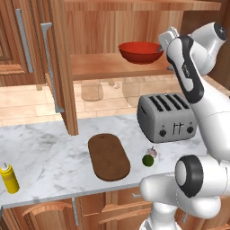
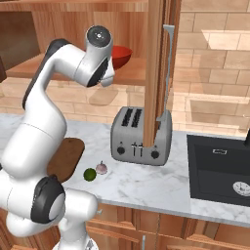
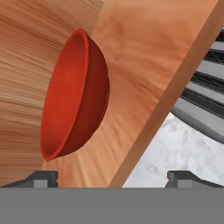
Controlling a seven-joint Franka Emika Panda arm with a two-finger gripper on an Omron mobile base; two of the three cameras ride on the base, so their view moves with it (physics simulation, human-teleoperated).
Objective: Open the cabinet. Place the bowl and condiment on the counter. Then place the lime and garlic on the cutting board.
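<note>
My two finger tips sit at the bottom of the hand view, spread wide with nothing between them, so my claw is open and empty. Just beyond them is the bowl, rolled sideways in that view because my wrist is turned. It rests on the lower shelf of the cabinet, whose doors stand open.

The condiment already stands on the counter, well to the left of the cutting board, so I judge the bowl to be the step in hand. The lime and garlic wait on the marble just beside the board's right end, in front of the toaster, so neither is on the board yet.

My arm rises from the base, bends at the elbow and reaches up and forward, with the hand at shelf height beside the bowl's right rim. Whether a finger already touches the rim I cannot quite tell, since my forearm covers that spot in both base views.

Next I need to bring one finger inside the rim and one outside, pinch the wall, then lift clear of the shelf edge and down to a bare part of the counter.
</note>
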